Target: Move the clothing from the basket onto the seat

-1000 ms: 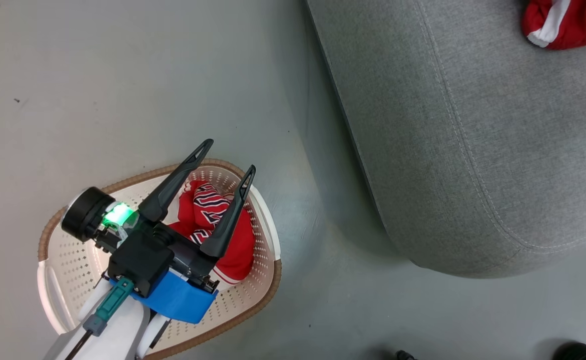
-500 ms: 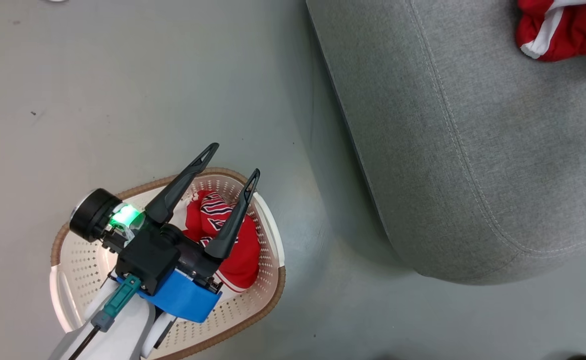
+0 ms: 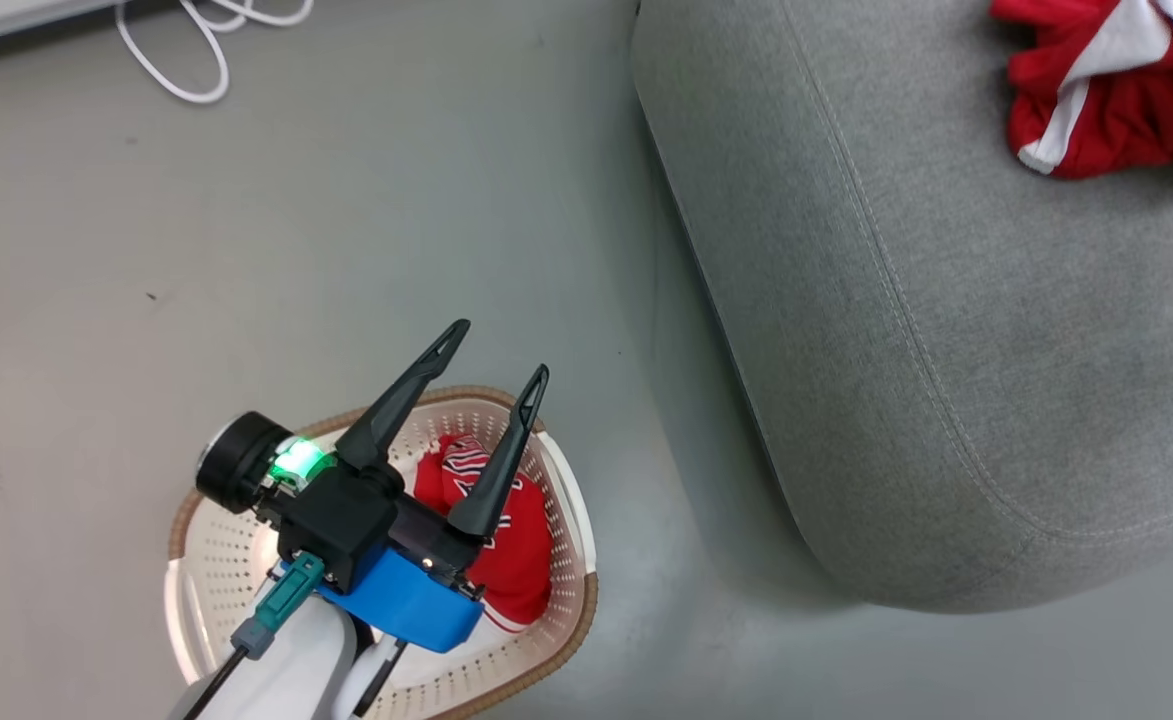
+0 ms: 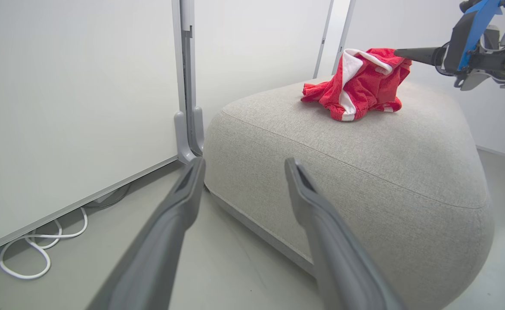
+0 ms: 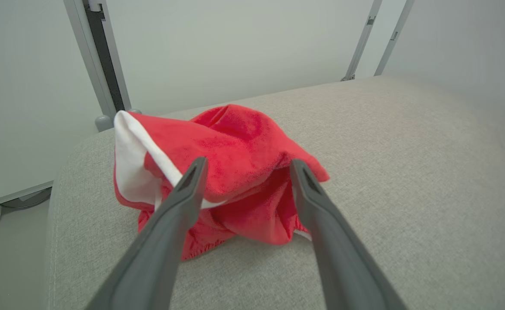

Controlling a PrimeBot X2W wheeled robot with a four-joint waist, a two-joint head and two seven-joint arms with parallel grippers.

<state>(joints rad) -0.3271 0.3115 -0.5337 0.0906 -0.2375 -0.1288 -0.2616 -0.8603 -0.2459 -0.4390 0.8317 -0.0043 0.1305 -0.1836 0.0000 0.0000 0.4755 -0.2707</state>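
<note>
One piece of the clothing, a red garment with white trim (image 3: 1096, 90) (image 4: 360, 82) (image 5: 235, 150), lies bunched on the grey seat (image 3: 946, 350) (image 4: 364, 172) (image 5: 407, 172). My right gripper (image 5: 249, 162) (image 4: 407, 52) stands open just over it, one finger on each side of its top fold. The other garment, red with striped lettering (image 3: 516, 560), lies in the cream basket (image 3: 586, 600) on the floor. My left gripper (image 3: 502, 348) (image 4: 244, 161) hangs open above the basket with nothing between its fingers.
A white cable (image 3: 196, 60) (image 4: 41, 254) lies on the grey floor by the white wall panels. A grey upright post (image 4: 185, 86) stands at the seat's far end. Bare floor separates the basket from the seat.
The head camera has shifted, bringing the cable and an edge of my right gripper into view. More of the red garment on the seat now shows.
</note>
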